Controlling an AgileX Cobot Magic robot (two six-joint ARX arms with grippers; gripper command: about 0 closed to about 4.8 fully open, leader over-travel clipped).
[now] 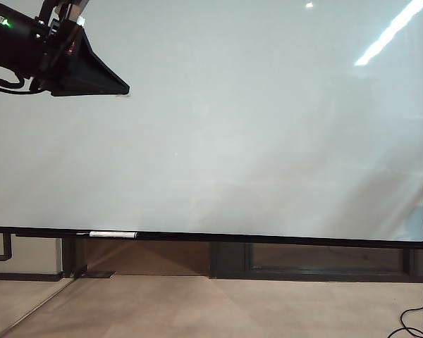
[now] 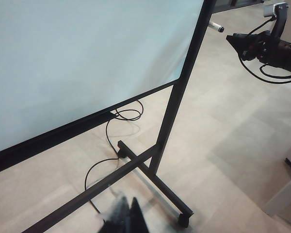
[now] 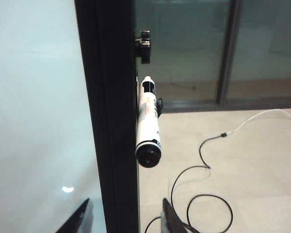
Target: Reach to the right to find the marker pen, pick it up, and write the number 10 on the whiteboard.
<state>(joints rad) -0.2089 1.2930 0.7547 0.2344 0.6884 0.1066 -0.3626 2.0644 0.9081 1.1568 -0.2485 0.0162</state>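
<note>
The whiteboard [image 1: 233,141] fills the exterior view, its surface bare; the number 10 is not in view. The marker pen [image 3: 148,121], white with a black cap, hangs on the outer side of the board's black frame post [image 3: 111,97]. My right gripper [image 3: 126,216] is open just short of the pen, one finger before the board and one before the floor, with nothing held. From the left wrist view the pen [image 2: 216,26] shows beyond the post, close to my right arm [image 2: 266,48]. My left gripper [image 1: 120,88] is shut and empty in front of the board's upper left; its fingertips [image 2: 128,216] point sideways across the board.
A slim white object [image 1: 113,234] lies on the board's black bottom rail. The stand's foot with a castor [image 2: 183,218] and black cables [image 2: 106,141] [image 3: 203,194] lie on the beige floor. A black knob [image 3: 143,46] sticks out of the post above the pen.
</note>
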